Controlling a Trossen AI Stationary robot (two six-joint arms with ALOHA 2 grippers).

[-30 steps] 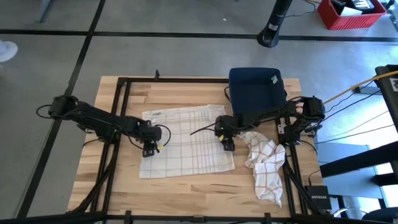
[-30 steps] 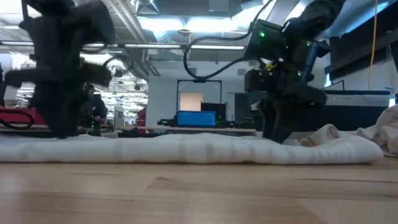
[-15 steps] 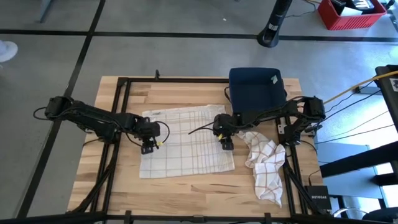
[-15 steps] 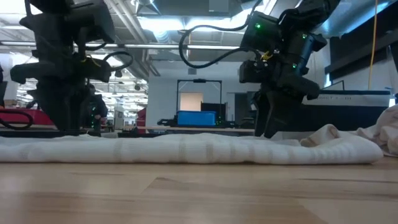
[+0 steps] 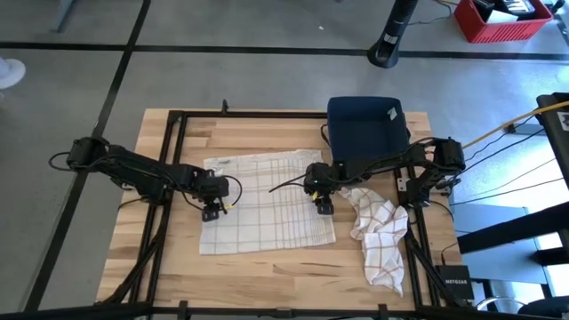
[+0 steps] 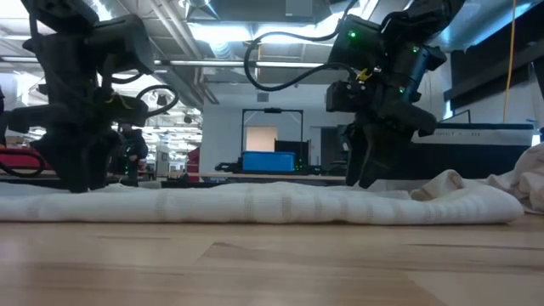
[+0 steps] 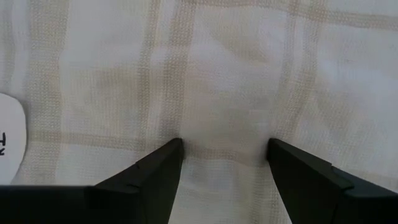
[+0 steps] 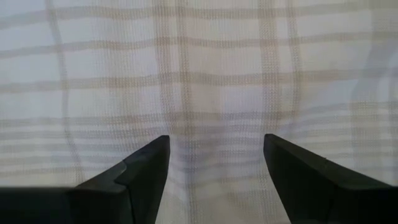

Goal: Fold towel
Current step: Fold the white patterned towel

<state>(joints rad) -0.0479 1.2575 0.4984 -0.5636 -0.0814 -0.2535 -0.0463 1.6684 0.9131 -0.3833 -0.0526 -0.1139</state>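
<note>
Basically the towel (image 5: 267, 203) lies flat and spread mid-table, thin checked cloth, likely light, limp and prone to wrinkle or drag, so an edge or corner pinch looks best. Left gripper (image 5: 212, 211) sits over its left edge and right gripper (image 5: 324, 204) over its right edge, both with fingers spread and holding nothing, tips just at the cloth. Second crumpled cloth (image 5: 380, 238) lies beside it.

Bare wood lies open along the table's (image 5: 267, 271) near edge and at its far left strip. The blue bin (image 5: 367, 127) blocks the far right corner; a crumpled checked cloth (image 5: 380, 240) fills the right side. Both arms crowd the spread towel's (image 5: 267, 213) 2 side edges.
</note>
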